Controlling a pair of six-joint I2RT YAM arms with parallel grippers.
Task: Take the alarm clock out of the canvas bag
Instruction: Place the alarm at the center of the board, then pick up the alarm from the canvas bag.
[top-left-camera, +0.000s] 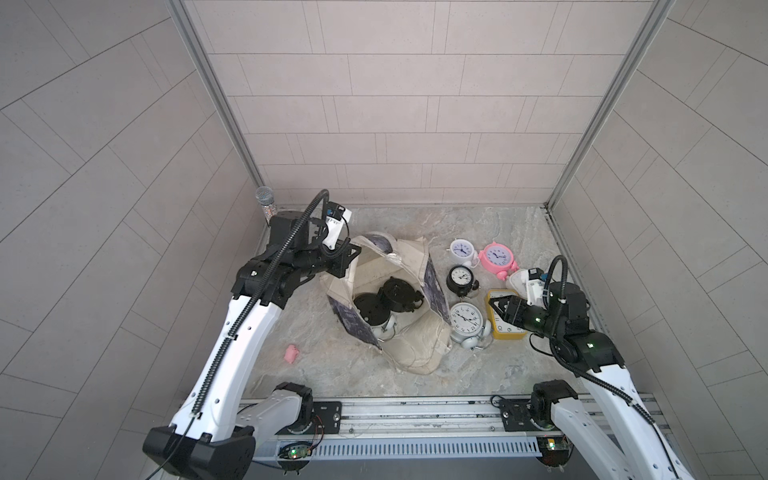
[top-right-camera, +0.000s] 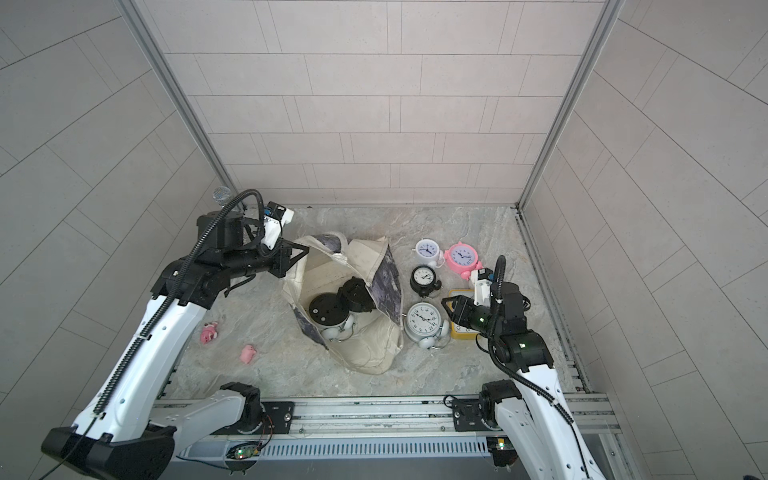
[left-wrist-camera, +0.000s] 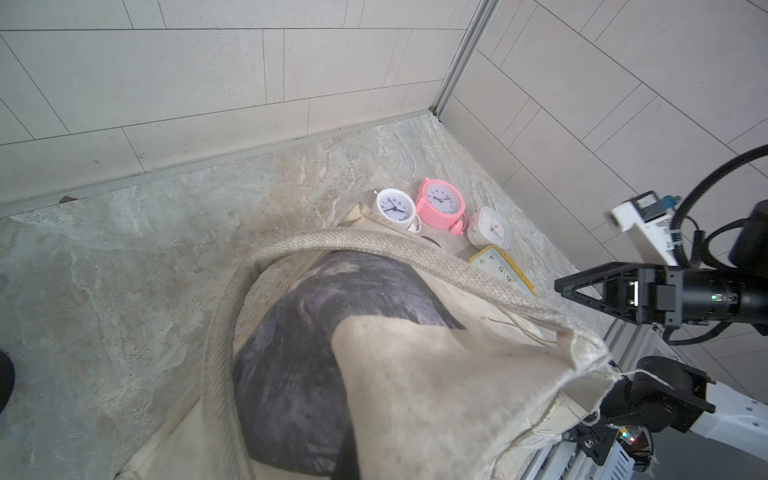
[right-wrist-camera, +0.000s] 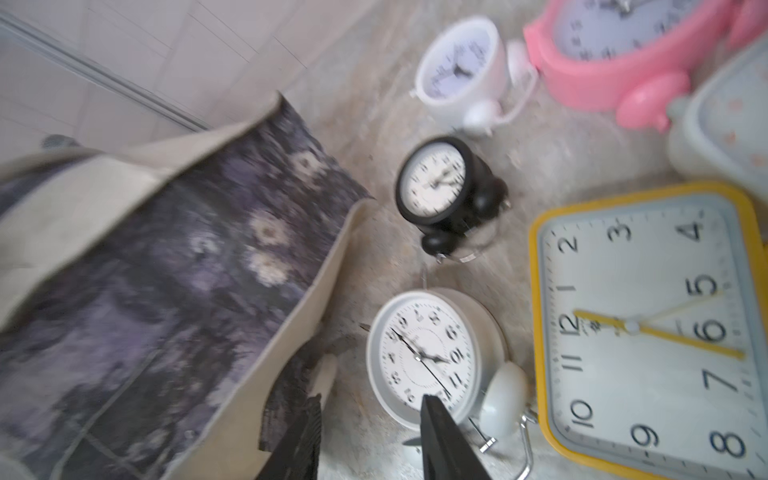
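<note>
The cream canvas bag (top-left-camera: 415, 349) lies open on the stone floor, its dark print showing in both top views and in the right wrist view (right-wrist-camera: 174, 270). Inside it lie two alarm clocks, black backs up: one (top-left-camera: 371, 309) with white bells, another (top-left-camera: 400, 293) beside it. My left gripper (top-left-camera: 353, 249) is shut on the bag's far left rim and holds it up; canvas (left-wrist-camera: 415, 374) hides its jaws in the left wrist view. My right gripper (top-left-camera: 494, 305) hangs open and empty right of the bag, its fingertips (right-wrist-camera: 434, 409) over a white twin-bell clock (right-wrist-camera: 424, 353).
Right of the bag stand several clocks: small white (top-left-camera: 461, 250), pink (top-left-camera: 494, 257), black (top-left-camera: 460, 279), white twin-bell (top-left-camera: 466, 318), yellow square (top-left-camera: 505, 328). Small pink items (top-right-camera: 248, 353) (top-right-camera: 210, 332) lie left of the bag. A microphone-like object (top-left-camera: 266, 203) stands in the far left corner.
</note>
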